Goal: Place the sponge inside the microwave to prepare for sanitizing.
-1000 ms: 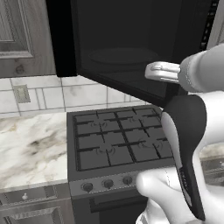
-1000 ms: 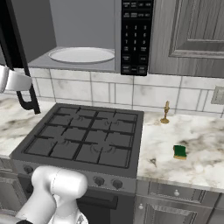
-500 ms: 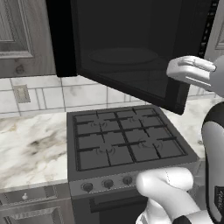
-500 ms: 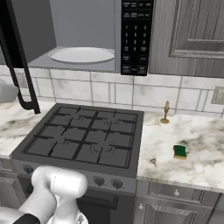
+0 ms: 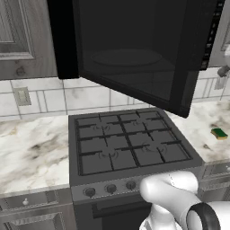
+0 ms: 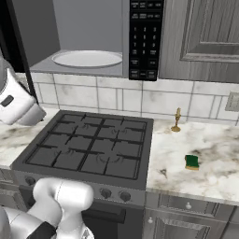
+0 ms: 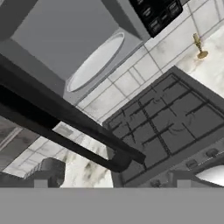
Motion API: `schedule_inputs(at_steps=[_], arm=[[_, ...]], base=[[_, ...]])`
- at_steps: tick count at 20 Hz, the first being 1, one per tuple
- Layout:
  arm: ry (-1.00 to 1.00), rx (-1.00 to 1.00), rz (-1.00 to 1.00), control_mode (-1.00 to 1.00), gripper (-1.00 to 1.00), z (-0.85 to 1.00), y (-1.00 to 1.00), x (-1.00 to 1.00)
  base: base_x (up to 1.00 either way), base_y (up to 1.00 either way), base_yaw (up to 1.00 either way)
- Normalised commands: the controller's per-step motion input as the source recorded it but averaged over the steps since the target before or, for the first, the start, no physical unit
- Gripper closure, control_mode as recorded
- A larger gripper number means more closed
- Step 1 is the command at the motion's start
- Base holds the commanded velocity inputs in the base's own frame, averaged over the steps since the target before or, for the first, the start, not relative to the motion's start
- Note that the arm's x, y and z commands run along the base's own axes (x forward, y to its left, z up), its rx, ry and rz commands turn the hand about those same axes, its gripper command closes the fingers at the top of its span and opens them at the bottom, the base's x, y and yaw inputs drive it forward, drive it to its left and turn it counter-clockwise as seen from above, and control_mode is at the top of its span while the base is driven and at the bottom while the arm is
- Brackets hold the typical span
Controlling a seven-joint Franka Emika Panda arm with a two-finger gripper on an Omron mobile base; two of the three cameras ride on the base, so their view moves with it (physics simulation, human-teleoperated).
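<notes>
Microwave [image 6: 93, 42] door [image 5: 134, 49] stands swung wide open, its lower free corner overhanging the rear of the stove [image 6: 88, 147]; in the hand view the door's handle bar crosses the frame diagonally. Cavity open to the front, grey walls, white turntable plate [image 6: 87, 58] on its floor with nothing on it. Sponge [image 6: 192, 162] lies flat on the marble counter [image 6: 210, 172] right of the stove, green side up, well apart from the brass stand [image 6: 176, 120] near the wall. Jaws: opening cannot be told from these frames.
</notes>
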Motion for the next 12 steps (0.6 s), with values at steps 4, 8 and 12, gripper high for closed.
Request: schedule_inputs(at_steps=[4, 8, 12], arm=[[0.01, 0.53, 0.17, -1.00, -1.00, -0.02, -0.39, 0.02], [-0.05, 0.41, 0.10, -1.00, -1.00, -0.14, -0.08, 0.41], [-0.05, 0.31, 0.05, -1.00, -1.00, -0.14, 0.00, 0.58]], base=[[0.00, 0.00, 0.00], [0.00, 0.00, 0.00], [0.00, 0.00, 0.00]])
